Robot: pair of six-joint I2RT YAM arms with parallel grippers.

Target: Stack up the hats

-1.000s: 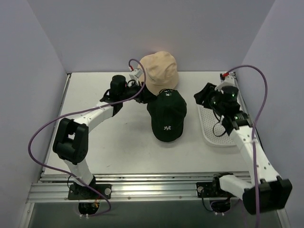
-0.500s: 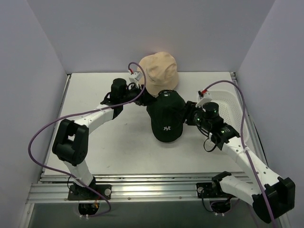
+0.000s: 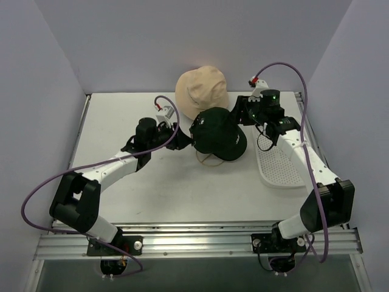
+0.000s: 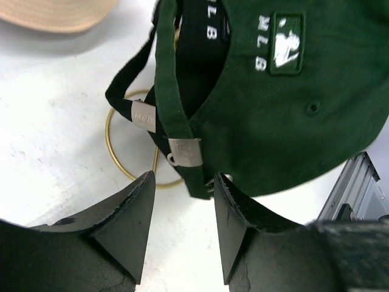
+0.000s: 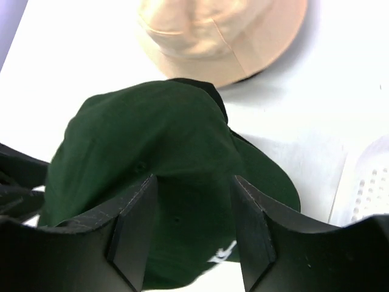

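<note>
Tabletop (image 3: 152,194) white, walls (image 3: 55,55) lilac; left gripper (image 4: 182,177) and right gripper (image 5: 193,181) half-open at dark green hat (image 3: 220,134).

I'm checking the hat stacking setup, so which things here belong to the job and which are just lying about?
Job: dark green cap; tan bucket hat.
Lying about: gold wire frame under the cap; white perforated tray.

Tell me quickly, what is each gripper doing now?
Left gripper: open, strap end of the green cap between its jaws.
Right gripper: open, above the cap's crown.
</note>
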